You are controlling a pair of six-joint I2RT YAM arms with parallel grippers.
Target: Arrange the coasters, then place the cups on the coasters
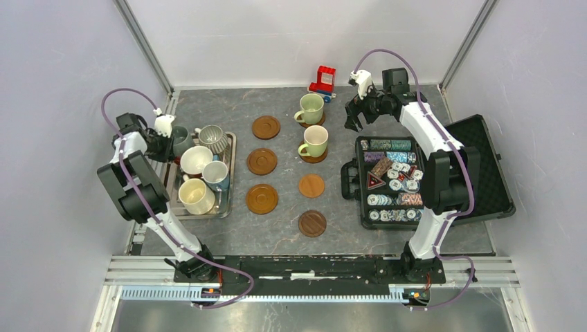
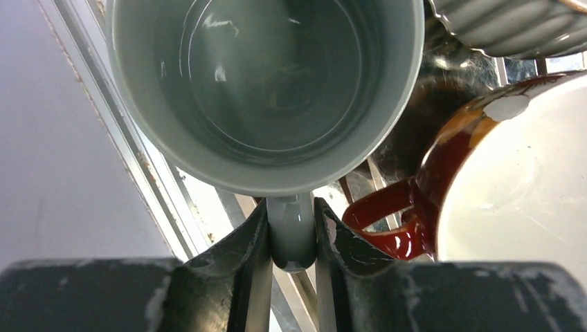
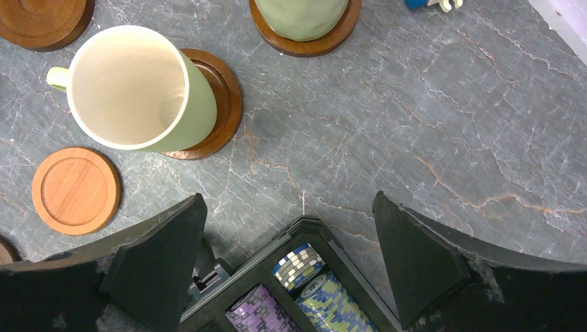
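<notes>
The coasters are laid out in two columns mid-frame in the top view, and two pale green mugs (image 1: 311,108) (image 1: 315,141) already sit on the upper pair of the right column. So the step in hand is moving cups, and this looks like the pick-up of the third.

The left jaws are pinched narrow on the handle (image 2: 292,235) of the grey-green mug (image 2: 266,90), which is at the upper left corner of the metal tray (image 1: 223,205). I cannot tell whether its base has left the tray. It is crowded: the ribbed grey mug (image 1: 213,138) is just beside it, and the cream-and-brown mug (image 2: 512,200) is close on the other side, handle pointing in.

The right jaws stand wide and hold nothing, hanging over the desk (image 1: 284,232) at the upper right, above the far edge of the poker chip case (image 1: 392,181).

The next move likely calls for a straight lift clear of the neighbours, then a carry to a free coaster (the upper one of the left column (image 1: 266,127) is nearest). A handle grip could let the mug swing, so it should be set down slowly and centred.
</notes>
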